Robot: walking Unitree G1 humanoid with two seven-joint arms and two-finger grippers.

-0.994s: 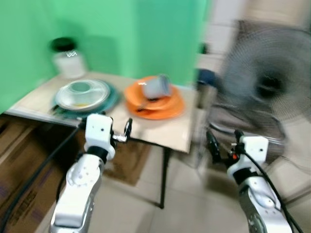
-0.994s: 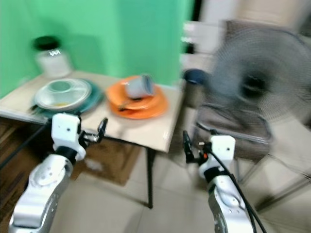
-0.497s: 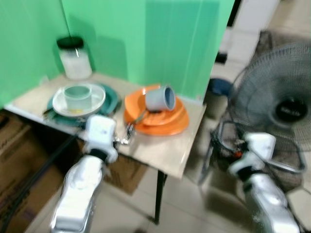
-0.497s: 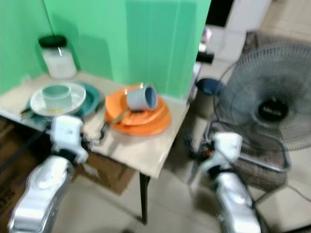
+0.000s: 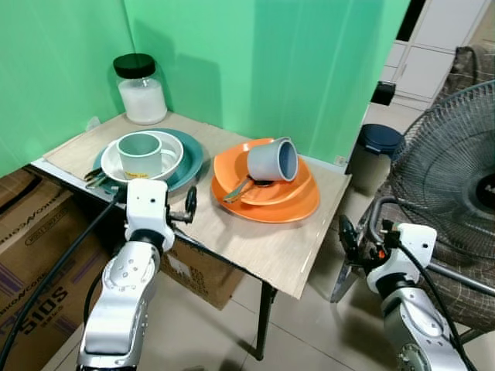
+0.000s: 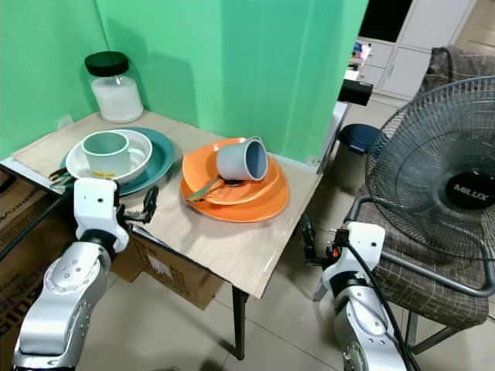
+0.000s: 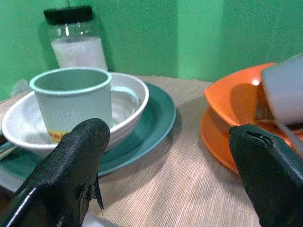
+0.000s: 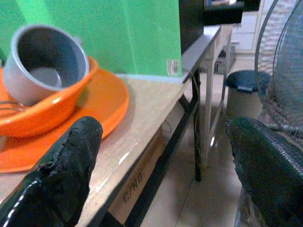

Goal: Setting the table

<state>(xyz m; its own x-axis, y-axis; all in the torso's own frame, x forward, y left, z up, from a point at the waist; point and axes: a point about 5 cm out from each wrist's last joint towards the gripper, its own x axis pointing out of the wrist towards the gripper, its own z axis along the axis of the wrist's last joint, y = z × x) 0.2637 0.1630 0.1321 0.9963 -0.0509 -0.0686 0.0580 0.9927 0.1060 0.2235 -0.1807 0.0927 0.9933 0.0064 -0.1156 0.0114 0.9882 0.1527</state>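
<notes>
A teal plate point(image 5: 190, 159) on the wooden table point(image 5: 259, 241) holds a white bowl point(image 5: 175, 151) with a pale green cup point(image 5: 140, 154) standing in it. Beside it, an orange plate point(image 5: 290, 207) carries an orange bowl point(image 5: 267, 190). A grey mug point(image 5: 272, 160) lies tipped on its side in that bowl, along with a metal utensil point(image 5: 235, 191). My left gripper point(image 5: 188, 207) hovers open at the table's front edge, close to the teal plate and holding nothing. Off the table's right side, my right gripper point(image 5: 346, 236) is also open and empty.
A glass jar point(image 5: 141, 79) with a black lid stands at the table's back left corner by the green wall. A standing fan point(image 5: 452, 174) and a chair are at the right, a dark bin point(image 5: 377, 142) lies behind, and cardboard boxes point(image 5: 35, 239) sit under the table.
The whole picture has shifted and sharpened as the camera moved; the table now sits closer and lower in view. The dishes have kept their places. Both grippers stay open.
</notes>
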